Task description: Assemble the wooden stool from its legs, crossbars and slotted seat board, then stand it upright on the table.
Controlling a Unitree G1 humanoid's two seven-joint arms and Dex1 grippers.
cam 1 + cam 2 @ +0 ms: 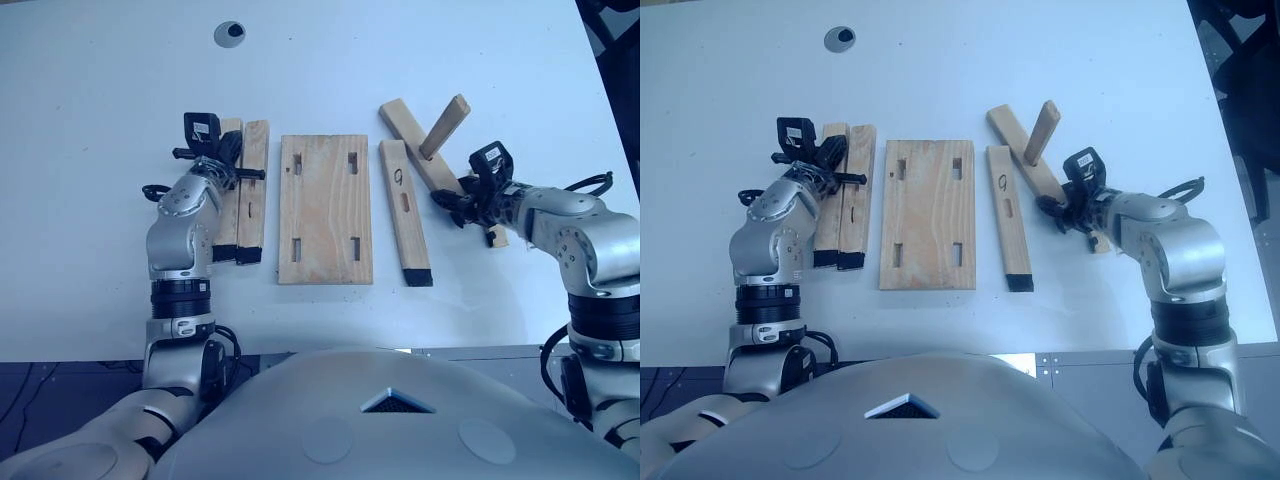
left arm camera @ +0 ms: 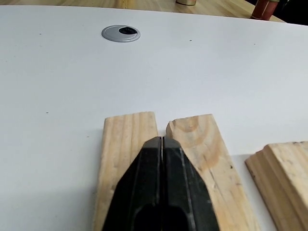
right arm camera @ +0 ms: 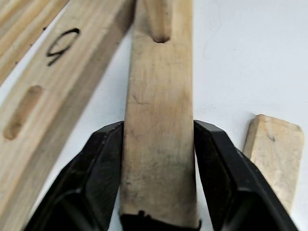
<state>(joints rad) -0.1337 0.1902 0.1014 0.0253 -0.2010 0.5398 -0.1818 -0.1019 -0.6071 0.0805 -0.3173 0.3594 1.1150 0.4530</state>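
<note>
At table's right, fingers (image 3: 91,178) gripping leg (image 3: 159,120) (slotted)

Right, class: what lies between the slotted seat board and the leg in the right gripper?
One flat-lying leg with a hand-drawn mark; the head views show it between the seat board and the gripped leg at the right gripper.

Tally: seat board (image 1: 325,208), one. Legs (image 1: 253,190), four: two at left claw (image 2: 162,142), two at right claw (image 3: 159,139). Crossbars (image 1: 445,125), two, by right claw.
</note>
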